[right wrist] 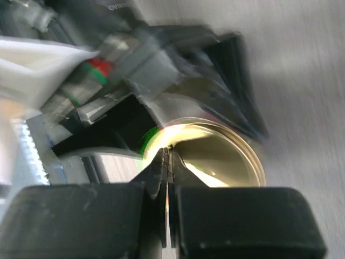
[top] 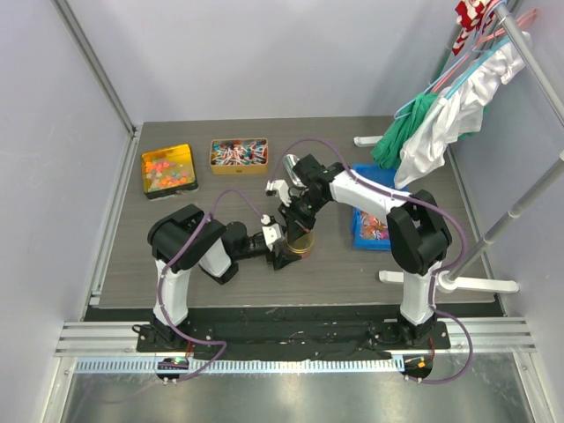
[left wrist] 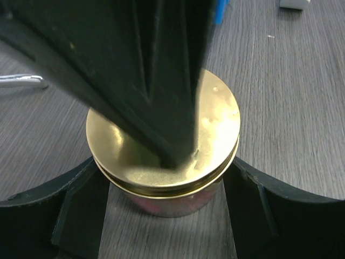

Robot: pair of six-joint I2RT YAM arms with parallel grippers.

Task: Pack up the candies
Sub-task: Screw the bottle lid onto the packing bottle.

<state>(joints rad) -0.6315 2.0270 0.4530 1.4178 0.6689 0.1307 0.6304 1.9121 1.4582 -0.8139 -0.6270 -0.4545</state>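
The grey wood-grain surface (top: 132, 238) carries everything. The left arm (top: 181, 238) folds low from its base and reaches right along the surface, wrist level. The right arm (top: 414, 233) rises over its elbow and stretches left, its wrist tipped downward over the middle. At the back left sit a yellow tray (top: 144, 167) of orange, yellow and red gummy candies (top: 169, 169) and a smaller tin (top: 238, 167) of wrapped candies. A blue tray (top: 357, 238) with more candies lies under the right forearm. In the middle stands a round gold tin (left wrist: 172, 202), its lid (left wrist: 221, 124) on. The left gripper (left wrist: 164, 183) is spread wide, one finger against each side of the tin. The right gripper (right wrist: 167, 162) is fully closed on nothing, tips resting on the lid.
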